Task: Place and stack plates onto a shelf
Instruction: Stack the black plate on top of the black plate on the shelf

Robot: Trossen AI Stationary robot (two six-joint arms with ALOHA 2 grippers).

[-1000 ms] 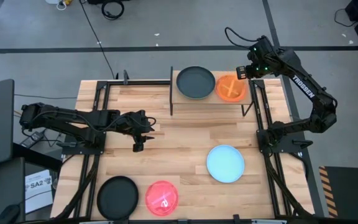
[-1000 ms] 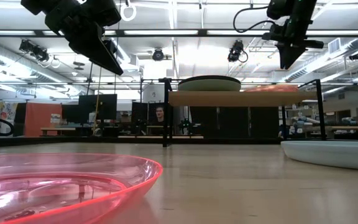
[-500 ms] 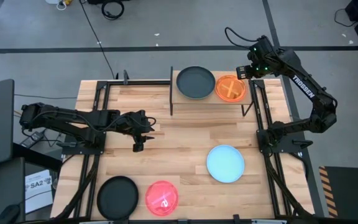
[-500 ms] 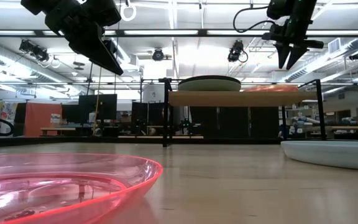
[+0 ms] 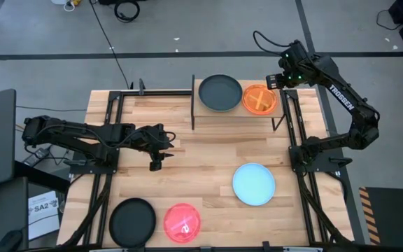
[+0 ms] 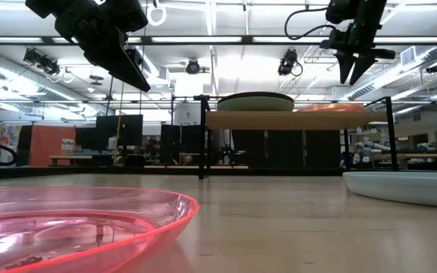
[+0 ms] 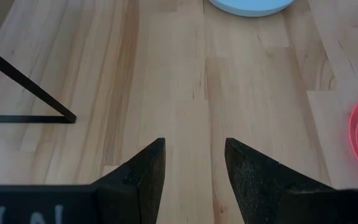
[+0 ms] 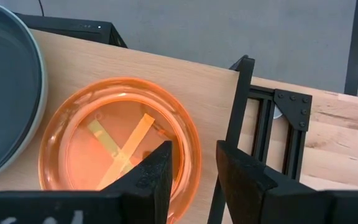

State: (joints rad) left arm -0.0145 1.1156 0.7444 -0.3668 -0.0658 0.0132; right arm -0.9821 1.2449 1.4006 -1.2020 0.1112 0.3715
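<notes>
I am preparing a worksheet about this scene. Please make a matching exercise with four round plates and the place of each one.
Things:
1. orange translucent round plate
2. light blue round plate
3. pink translucent round plate
4. black round plate

Places:
A. table's near edge, left of the pink one
B. on the raised wooden shelf
C. table, right half
D. table's near edge, centre

Pairs: 1-B, 2-C, 3-D, 4-A

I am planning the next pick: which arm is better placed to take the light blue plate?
Probably right: the light blue plate lies beside the right arm's base, while the left gripper waits, open, across the table.
</notes>
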